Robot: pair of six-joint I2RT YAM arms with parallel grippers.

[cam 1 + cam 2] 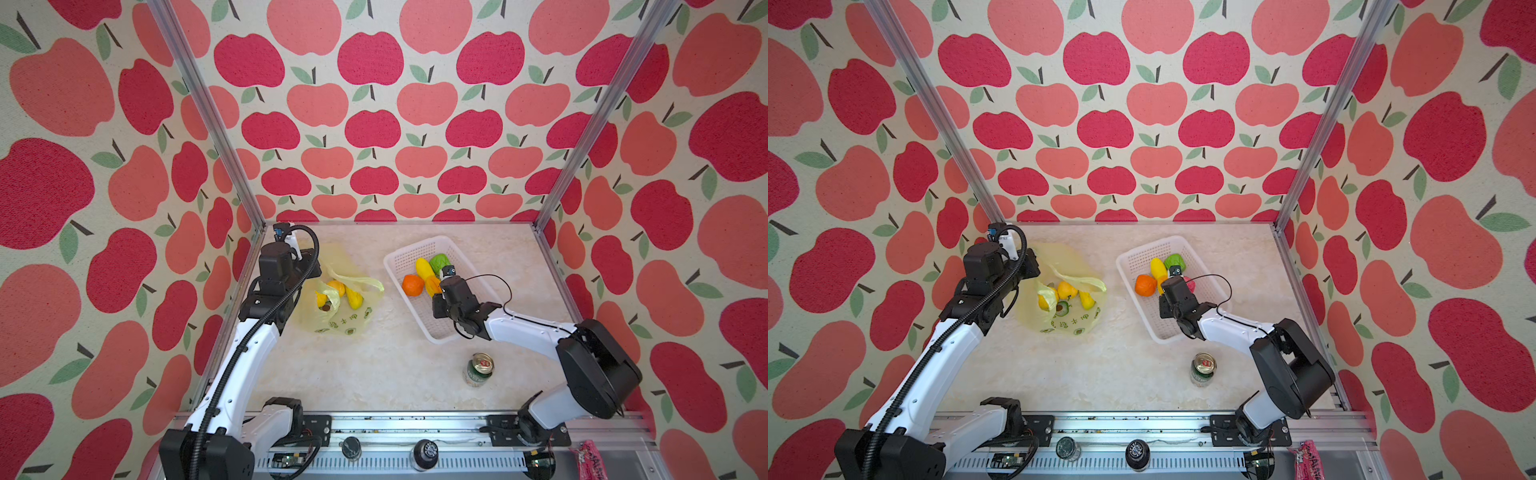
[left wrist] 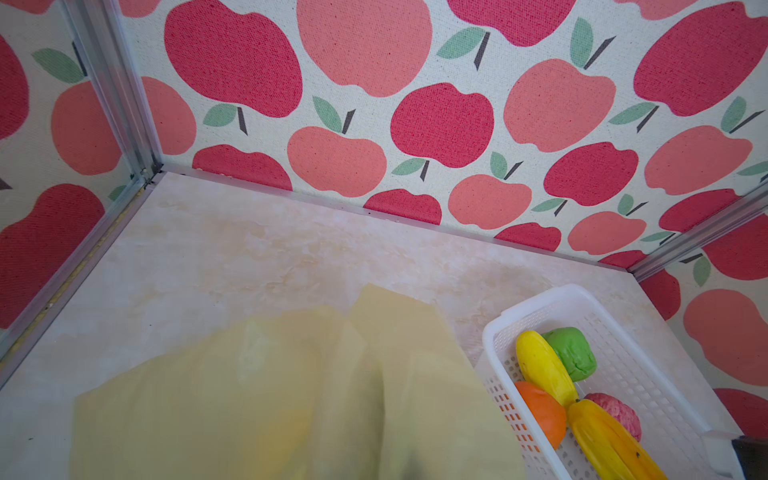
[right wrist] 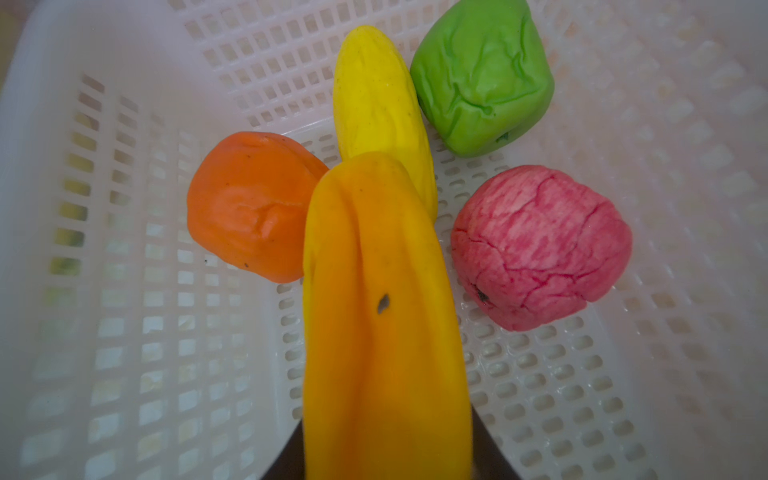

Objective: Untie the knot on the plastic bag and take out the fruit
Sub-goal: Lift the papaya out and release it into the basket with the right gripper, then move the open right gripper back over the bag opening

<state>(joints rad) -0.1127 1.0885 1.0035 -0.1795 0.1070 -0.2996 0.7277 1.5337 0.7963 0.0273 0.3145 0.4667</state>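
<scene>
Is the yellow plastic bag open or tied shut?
Open: in both top views the plastic bag gapes, handle loop loose, fruit showing inside.

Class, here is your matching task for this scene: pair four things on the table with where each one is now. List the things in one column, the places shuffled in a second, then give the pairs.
Things
1. plastic bag
2. drink can
3. long orange-yellow fruit
4. green fruit

Places
a. standing upright on the bare table, towards the front
b. lying in the white basket, farthest back of the fruit there
c. gripped by the right gripper, at the basket
d. on the left of the table, open, with yellow fruit inside

Pairs: 1-d, 2-a, 3-c, 4-b
</scene>
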